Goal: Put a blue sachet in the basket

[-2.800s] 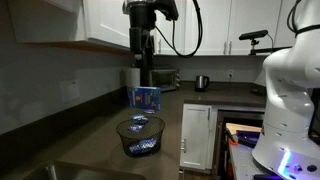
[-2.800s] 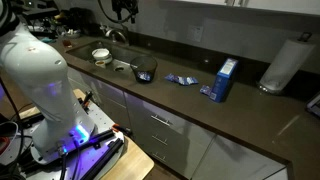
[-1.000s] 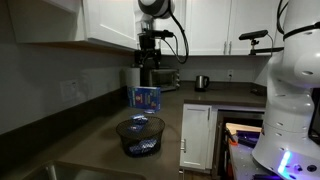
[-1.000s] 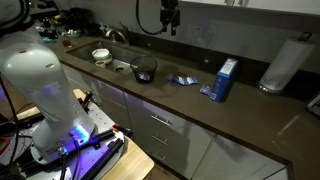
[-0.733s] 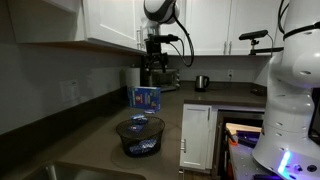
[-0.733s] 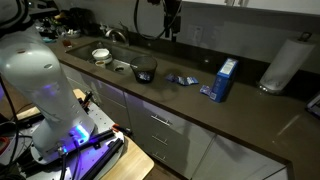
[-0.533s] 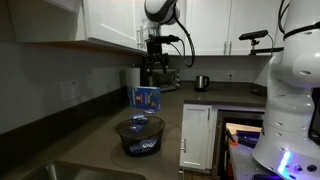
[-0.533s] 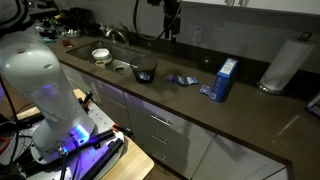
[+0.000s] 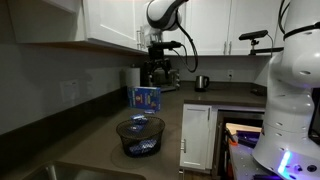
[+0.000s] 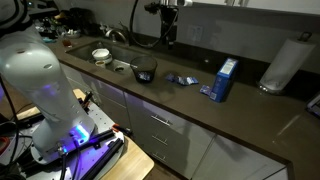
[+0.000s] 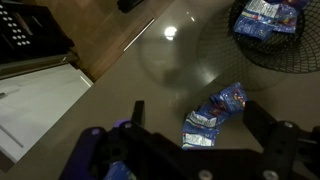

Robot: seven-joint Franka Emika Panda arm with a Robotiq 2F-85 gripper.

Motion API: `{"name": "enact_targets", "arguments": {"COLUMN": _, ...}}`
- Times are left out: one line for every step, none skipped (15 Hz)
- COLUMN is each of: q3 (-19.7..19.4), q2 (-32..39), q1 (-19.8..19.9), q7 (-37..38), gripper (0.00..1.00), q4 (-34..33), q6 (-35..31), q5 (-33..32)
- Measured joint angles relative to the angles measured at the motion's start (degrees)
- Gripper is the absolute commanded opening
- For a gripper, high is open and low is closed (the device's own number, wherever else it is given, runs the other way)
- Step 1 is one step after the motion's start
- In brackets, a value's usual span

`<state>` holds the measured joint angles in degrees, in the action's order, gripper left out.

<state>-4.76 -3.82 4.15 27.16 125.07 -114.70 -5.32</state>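
Wrist view: tool (image 11: 193, 110) spread, empty, above two blue sachets (image 11: 226, 101); one basket (image 11: 222, 50) holds more.

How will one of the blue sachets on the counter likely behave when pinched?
The blue sachet looks flat and crinkled, so probably floppy and light. Its shiny wrapper may slip. It overlaps a neighbouring sachet, so a push would likely drag both.

Arm (image 9: 166, 14) bent over at top, wrist vert.; gripper (image 11: 195, 122) pts straight down, jaws wide apart, nothing btwn.
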Motion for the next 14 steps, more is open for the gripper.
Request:
{"name": "enact_targets", "arguments": {"q3": -0.21, "q2": -0.41, "q1": 0.11, "q7": 0.01, "gripper": 1.00, "q4": 2.02, "q6": -1.83, "q5": 0.42}}
{"name": "enact_targets", "arguments": {"q3": -0.54, "q2": -0.89, "q1": 0.24, "q7": 0.03, "gripper": 1.00, "q4": 4.12, "q6": -4.11, "q5": 0.80}}
{"name": "enact_targets", "arguments": {"q3": -0.91, "q2": -1.43, "q1": 0.39, "q7": 0.13, "gripper": 1.00, "q4": 6.40, "q6": -7.18, "q5": 1.14}}
{"name": "enact_targets", "arguments": {"q3": -1.24, "q2": -2.02, "q1": 0.67, "q7": 0.36, "gripper": 1.00, "q4": 8.77, "q6": -11.01, "q5": 1.51}}
{"name": "enact_targets", "arguments": {"q3": -1.44, "q2": -2.52, "q1": 1.06, "q7": 0.43, "gripper": 1.00, "q4": 11.25, "q6": -15.64, "q5": 1.90}}
{"name": "enact_targets", "arguments": {"q3": -1.64, "q2": -2.84, "q1": 1.29, "q7": 0.43, "gripper": 1.00, "q4": 13.64, "q6": -20.24, "q5": 2.80}}
{"name": "enact_targets", "arguments": {"q3": -1.69, "q2": -2.90, "q1": 1.45, "q7": 0.43, "gripper": 1.00, "q4": 15.82, "q6": -24.38, "q5": 3.90}}
{"name": "enact_targets", "arguments": {"q3": -1.66, "q2": -2.79, "q1": 1.46, "q7": 0.35, "gripper": 1.00, "q4": 17.78, "q6": -28.21, "q5": 5.31}}
{"name": "enact_targets", "arguments": {"q3": -1.50, "q2": -2.43, "q1": 1.39, "q7": 0.23, "gripper": 1.00, "q4": 19.54, "q6": -32.01, "q5": 6.96}}
{"name": "enact_targets", "arguments": {"q3": -1.22, "q2": -1.75, "q1": 1.16, "q7": -0.06, "gripper": 1.00, "q4": 21.04, "q6": -35.94, "q5": 8.73}}
{"name": "enact_targets", "arguments": {"q3": -0.80, "q2": -0.71, "q1": 0.73, "q7": -0.35, "gripper": 1.00, "q4": 22.16, "q6": -39.95, "q5": 10.38}}
{"name": "enact_targets", "arguments": {"q3": -0.21, "q2": 0.68, "q1": 0.25, "q7": -0.54, "gripper": 1.00, "q4": 22.80, "q6": -43.60, "q5": 11.83}}
{"name": "enact_targets", "arguments": {"q3": 0.42, "q2": 2.40, "q1": -0.31, "q7": -0.57, "gripper": 1.00, "q4": 22.88, "q6": -46.88, "q5": 12.48}}
{"name": "enact_targets", "arguments": {"q3": 1.05, "q2": 4.38, "q1": -0.85, "q7": -0.57, "gripper": 1.00, "q4": 22.63, "q6": -49.74, "q5": 12.69}}
